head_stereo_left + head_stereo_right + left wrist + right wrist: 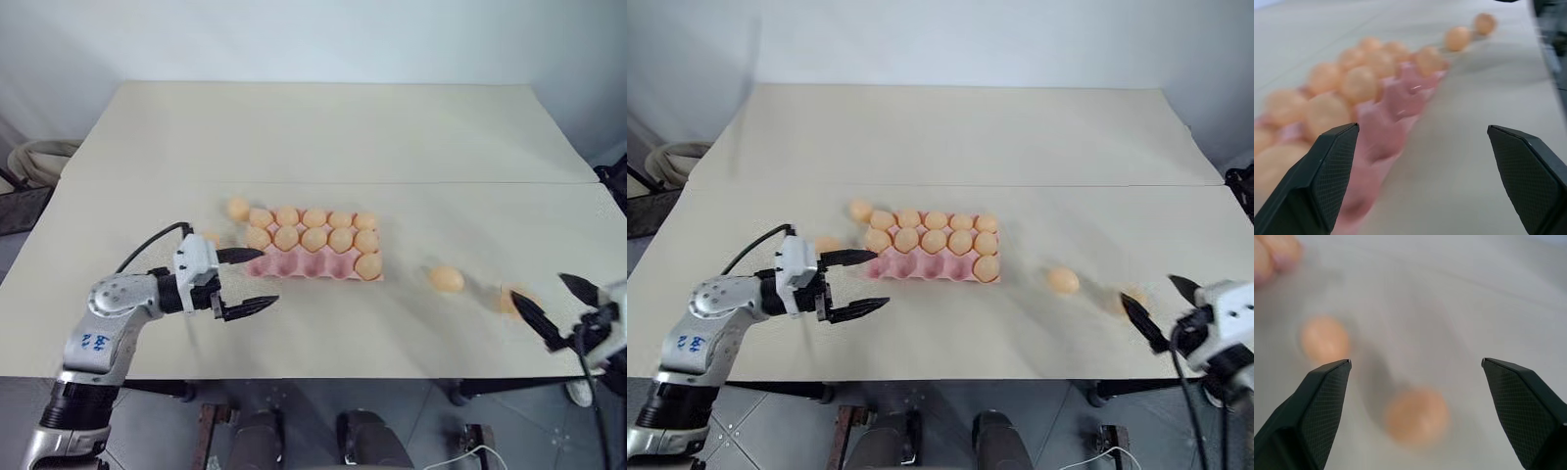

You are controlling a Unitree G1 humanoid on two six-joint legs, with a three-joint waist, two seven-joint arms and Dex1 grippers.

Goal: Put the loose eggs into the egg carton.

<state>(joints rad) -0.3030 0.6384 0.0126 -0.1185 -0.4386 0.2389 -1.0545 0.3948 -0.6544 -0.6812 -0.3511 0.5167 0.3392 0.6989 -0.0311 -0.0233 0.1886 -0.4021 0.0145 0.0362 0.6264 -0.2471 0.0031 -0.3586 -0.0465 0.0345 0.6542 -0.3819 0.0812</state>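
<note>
The pale beige counter point(323, 127) lies bare behind and in front of the flat pink moulded egg carton point(312, 264). Two pale orange-tan loose eggs point(235, 209) crowd its left end, beside the left tool point(247, 282), whose fingers are spread. Right of the carton, two more loose eggs point(446, 279) sit apart, with passable bare counter between them.

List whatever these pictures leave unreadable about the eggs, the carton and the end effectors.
- Loose egg at the egg carton's left edge: partly hidden in both eye views by the left end effector.
- Egg nearest the right end effector: blurred in the eye views; contact cannot be judged.
- Carton's near cups in the left wrist view: blurred, and its near end is covered by a finger, so empty cups cannot be counted there.
</note>
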